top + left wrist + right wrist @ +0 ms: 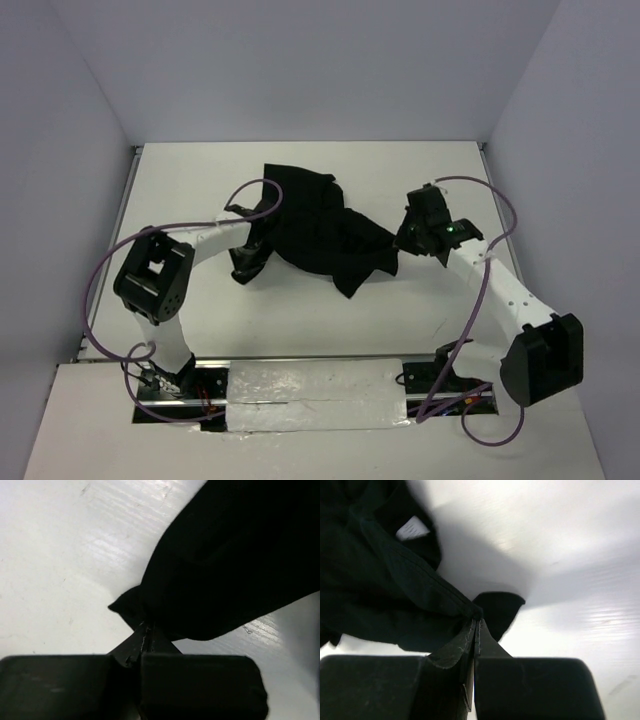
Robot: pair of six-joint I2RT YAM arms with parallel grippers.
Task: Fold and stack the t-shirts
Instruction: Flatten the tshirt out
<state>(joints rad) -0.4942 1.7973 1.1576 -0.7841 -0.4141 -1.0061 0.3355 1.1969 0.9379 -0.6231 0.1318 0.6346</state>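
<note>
Just past the arm bases the table (300, 325) lies bare. Farther out, the left gripper (145, 630) is pressed shut on the left edge of the black t-shirt (320, 225). The right gripper (476, 616) pinches its right edge (white tag (412, 528) showing nearby). The bunched cloth stops short of the table's far edge, with open margins on both sides.

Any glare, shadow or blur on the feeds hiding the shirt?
Top external: even light, t-shirt a near-featureless black mass. Left wrist: glare streaks on the table, fingers dark and soft. Right wrist: shadow beside the t-shirt, white tag out of focus.
</note>
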